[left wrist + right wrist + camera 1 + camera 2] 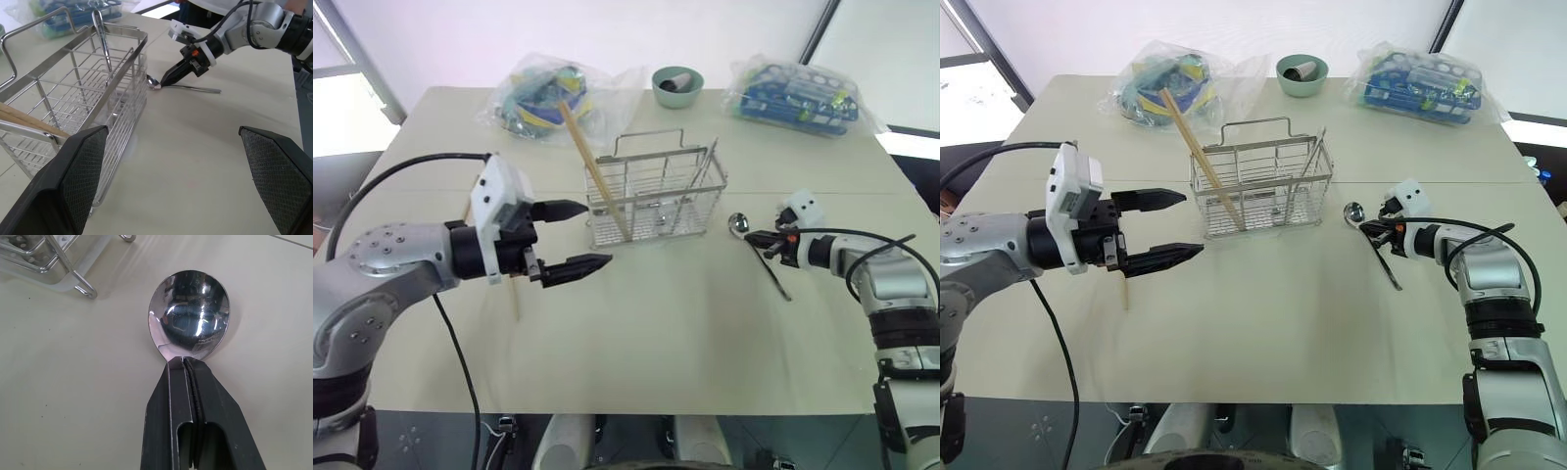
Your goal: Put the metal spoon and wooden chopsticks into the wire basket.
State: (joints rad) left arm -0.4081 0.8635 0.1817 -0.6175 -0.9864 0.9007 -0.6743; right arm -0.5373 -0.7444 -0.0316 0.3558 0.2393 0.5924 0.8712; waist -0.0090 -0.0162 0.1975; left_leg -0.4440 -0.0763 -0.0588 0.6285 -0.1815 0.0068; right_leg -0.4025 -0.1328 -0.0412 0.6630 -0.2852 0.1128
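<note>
— Right gripper [751, 236], mid-right of the head view: pinched tight at the neck of the metal spoon [759, 253], just behind the bowl. Fingers pressed together in the right wrist view, no gap to speak of.

— And the spoon itself?

— Lying on the table [685, 323], bowl nearest the wire basket [656, 196], handle trailing toward lower right. Just beside the basket's right end, not inside.

— Left gripper [570, 236]?

— Centre-left, spread wide, holding nothing. Black fingers [80, 169] far apart in the left wrist view, basket alongside one of them.

— Wooden chopsticks?

— One of the wooden chopsticks [592, 166] standing tilted in the basket's left part, top leaning toward upper left, over the rim. Another light stick [1122, 290] flat on the table at lower left, partly hidden behind the left gripper.

— Anything else in the basket?

— A slim metal piece [705, 168] leaning at the right end; hard to tell what exactly.

— Behind?

— Green bowl [677, 85] at top centre, plastic bags [548, 93] on either side.
</note>
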